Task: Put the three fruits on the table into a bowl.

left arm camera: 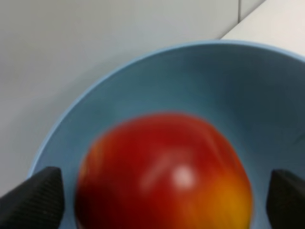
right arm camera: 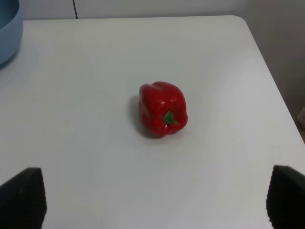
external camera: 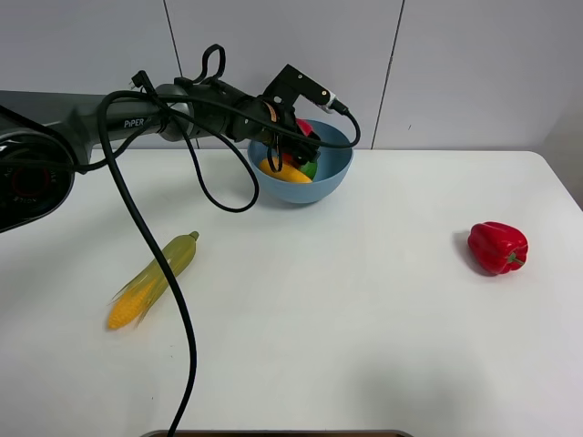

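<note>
The light blue bowl (external camera: 328,177) stands at the back middle of the white table (external camera: 364,319). Inside it lie the yellow mango (external camera: 284,171) and the green lime (external camera: 310,169). My left gripper (external camera: 296,146) hangs over the bowl. In the left wrist view the red fruit with a yellow blush (left arm camera: 164,171) looks blurred between the black fingertips (left arm camera: 33,198), with a small gap on each side, and the bowl's inner wall (left arm camera: 238,86) lies behind it. My right gripper (right arm camera: 152,202) stands open over bare table, nothing between its fingers; the exterior high view does not show it.
A red bell pepper (external camera: 497,247) sits near the table's right edge, in front of the right gripper (right arm camera: 163,109). A corn cob in a green husk (external camera: 153,279) lies at the left. The left arm's black cable (external camera: 173,300) hangs across the table's left front.
</note>
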### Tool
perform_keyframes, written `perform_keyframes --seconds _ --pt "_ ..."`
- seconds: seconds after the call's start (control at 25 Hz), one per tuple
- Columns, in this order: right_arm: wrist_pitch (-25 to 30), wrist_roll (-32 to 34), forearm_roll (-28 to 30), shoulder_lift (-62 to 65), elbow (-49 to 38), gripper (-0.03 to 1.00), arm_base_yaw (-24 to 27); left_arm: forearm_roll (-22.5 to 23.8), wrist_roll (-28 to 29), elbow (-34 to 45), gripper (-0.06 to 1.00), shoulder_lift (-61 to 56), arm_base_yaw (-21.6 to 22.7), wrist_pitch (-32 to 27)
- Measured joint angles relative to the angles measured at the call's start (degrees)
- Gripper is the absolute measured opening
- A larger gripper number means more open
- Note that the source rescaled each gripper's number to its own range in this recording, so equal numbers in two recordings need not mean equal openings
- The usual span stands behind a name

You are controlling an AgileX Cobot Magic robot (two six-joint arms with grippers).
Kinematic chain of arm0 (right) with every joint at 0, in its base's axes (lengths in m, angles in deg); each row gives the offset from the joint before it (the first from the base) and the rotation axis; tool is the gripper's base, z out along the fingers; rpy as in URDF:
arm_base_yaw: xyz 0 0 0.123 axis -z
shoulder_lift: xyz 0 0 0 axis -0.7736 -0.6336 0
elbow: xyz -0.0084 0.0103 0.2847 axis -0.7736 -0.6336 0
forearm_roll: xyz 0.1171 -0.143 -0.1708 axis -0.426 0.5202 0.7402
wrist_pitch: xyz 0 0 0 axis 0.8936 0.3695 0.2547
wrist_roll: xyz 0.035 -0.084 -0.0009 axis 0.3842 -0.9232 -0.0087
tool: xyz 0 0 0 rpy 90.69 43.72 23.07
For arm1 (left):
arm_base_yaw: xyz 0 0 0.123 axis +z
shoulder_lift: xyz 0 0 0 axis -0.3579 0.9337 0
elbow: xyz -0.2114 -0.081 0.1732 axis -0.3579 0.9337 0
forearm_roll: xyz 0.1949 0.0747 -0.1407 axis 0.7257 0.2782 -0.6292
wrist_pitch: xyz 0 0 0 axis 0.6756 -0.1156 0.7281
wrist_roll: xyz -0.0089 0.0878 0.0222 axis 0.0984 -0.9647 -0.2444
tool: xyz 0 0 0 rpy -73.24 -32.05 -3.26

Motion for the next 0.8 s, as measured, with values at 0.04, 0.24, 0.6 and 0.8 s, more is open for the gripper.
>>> perform_keyframes --seconds 0.04,0.24,0.6,0.8 --pt "0.0 0.0 0.0 0.0 0.0 0.84 0.0 0.0 0.0 0.0 0.57 0.0 0.0 0.0" --pt "0.0 0.0 0.0 0.0 0.0 0.84 0.0 0.0 -0.3 0.0 0.82 -0.2 0.0 -0.3" --pt "0.0 0.0 0.0 0.0 0.0 0.84 0.0 1.7 -1.7 0.0 0.83 -9.4 0.0 -11.3" --pt "0.0 0.0 0.0 0.0 0.0 0.84 0.0 1.8 -0.3 0.0 0.83 -18.7 0.0 -19.8"
